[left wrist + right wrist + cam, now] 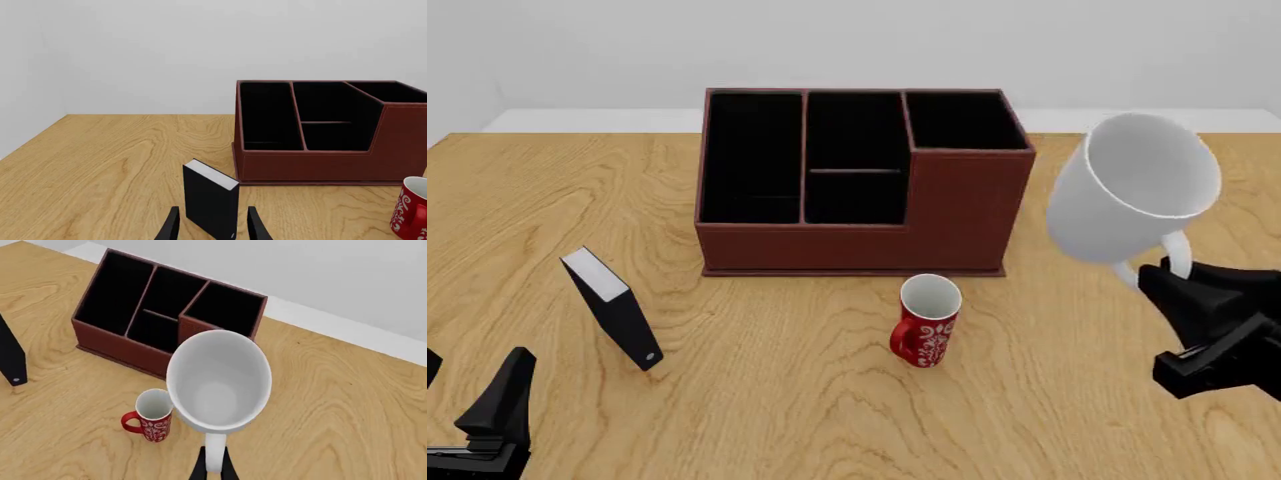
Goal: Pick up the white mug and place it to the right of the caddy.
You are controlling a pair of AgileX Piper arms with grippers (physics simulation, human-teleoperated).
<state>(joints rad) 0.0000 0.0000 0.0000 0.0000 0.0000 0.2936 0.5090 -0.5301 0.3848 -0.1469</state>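
Observation:
The white mug (1128, 190) hangs in the air, tilted with its mouth toward the camera, to the right of the caddy (857, 185). My right gripper (1169, 272) is shut on the mug's handle (214, 454); the right wrist view shows the mug (218, 382) from above, over the table beside the caddy (160, 315). My left gripper (474, 385) sits low at the front left and stands open, nothing between its fingers. In the left wrist view the caddy (327, 132) stands ahead of that gripper (212, 226).
A red mug with white pattern (928, 322) stands just in front of the caddy. A small black-and-white book-like box (614, 308) stands upright at the left, right ahead of the left gripper's fingers (209, 197). Bare wood lies right of the caddy.

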